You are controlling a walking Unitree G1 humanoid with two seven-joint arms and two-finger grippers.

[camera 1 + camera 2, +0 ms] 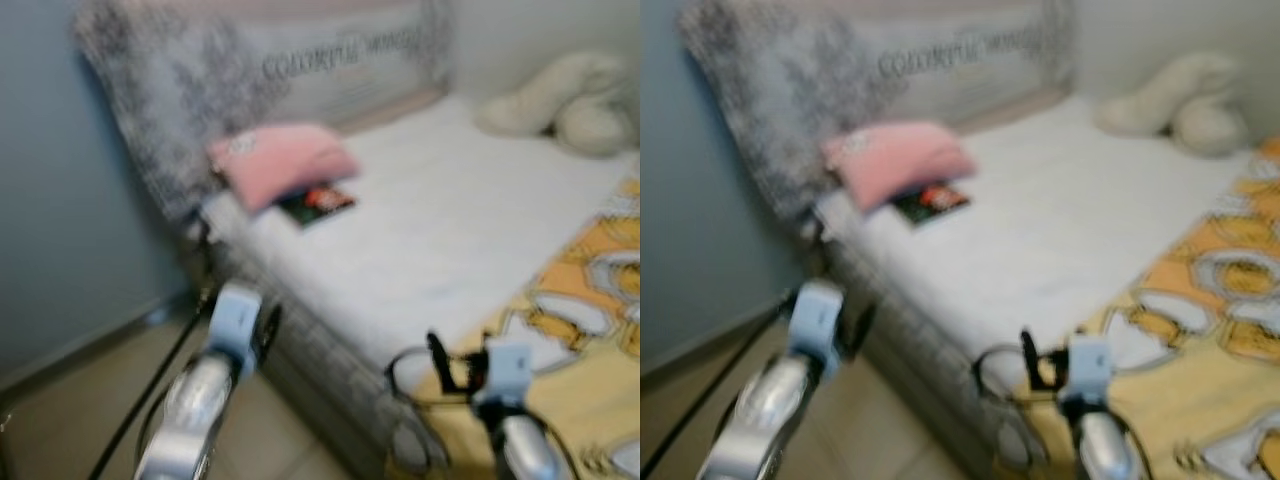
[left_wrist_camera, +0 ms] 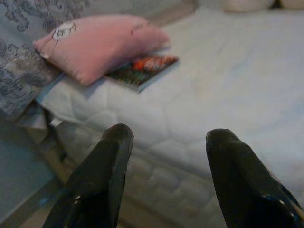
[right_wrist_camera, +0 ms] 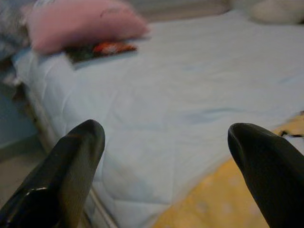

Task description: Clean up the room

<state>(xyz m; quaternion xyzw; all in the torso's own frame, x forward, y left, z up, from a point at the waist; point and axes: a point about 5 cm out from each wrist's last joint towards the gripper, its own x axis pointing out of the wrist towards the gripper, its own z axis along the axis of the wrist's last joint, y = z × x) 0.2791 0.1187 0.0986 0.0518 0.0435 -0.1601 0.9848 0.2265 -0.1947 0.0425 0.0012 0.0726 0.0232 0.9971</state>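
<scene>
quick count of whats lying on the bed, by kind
pink pillow: 1
book, partly under that pillow: 1
white plush toy: 1
yellow patterned blanket: 1
total: 4

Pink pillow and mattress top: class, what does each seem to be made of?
Pink pillow: soft matte fabric, probably stuffed, since it bulges roundly. Mattress top: pale quilted cloth, stitched lines showing, faint sheen; the fibre is unclear.

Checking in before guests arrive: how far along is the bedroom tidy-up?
Both tools, left and right, are open and hold nothing. A dark, colourful book lies half under the soft pink pillow on the white quilted mattress, and a yellow patterned blanket covers only one end. Those look left to sort.
</scene>
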